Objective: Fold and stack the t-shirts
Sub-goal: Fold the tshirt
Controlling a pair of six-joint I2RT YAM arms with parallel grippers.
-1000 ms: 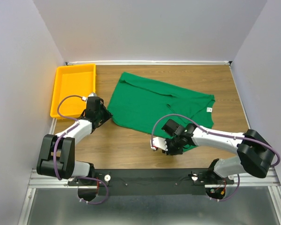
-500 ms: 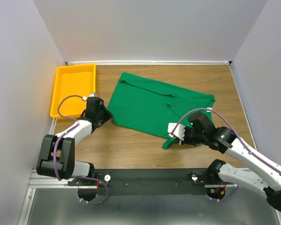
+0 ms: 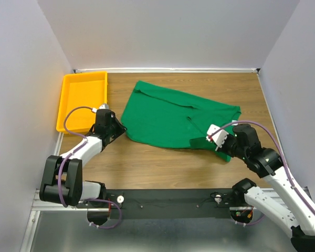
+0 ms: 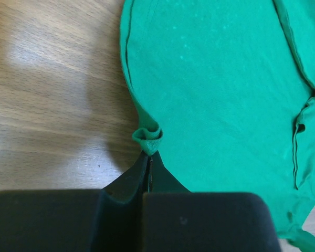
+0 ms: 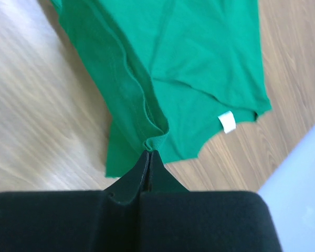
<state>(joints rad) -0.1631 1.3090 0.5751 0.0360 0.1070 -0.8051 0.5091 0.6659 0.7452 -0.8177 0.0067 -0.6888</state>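
My left gripper (image 4: 148,157) and right gripper (image 5: 149,156) each pinch a shirt (image 3: 165,115) edge tight (thin bites), so a hard pull could slip one.

You see a wood-grain worktop (image 3: 147,163) boxed in on three sides by plain pale walls: back wall (image 3: 168,31), left wall (image 3: 16,105) and right wall (image 3: 299,79). A thin white strip (image 3: 168,70) lines its far edge and an aluminium rail (image 3: 47,202) its near edge. The light is soft and even.
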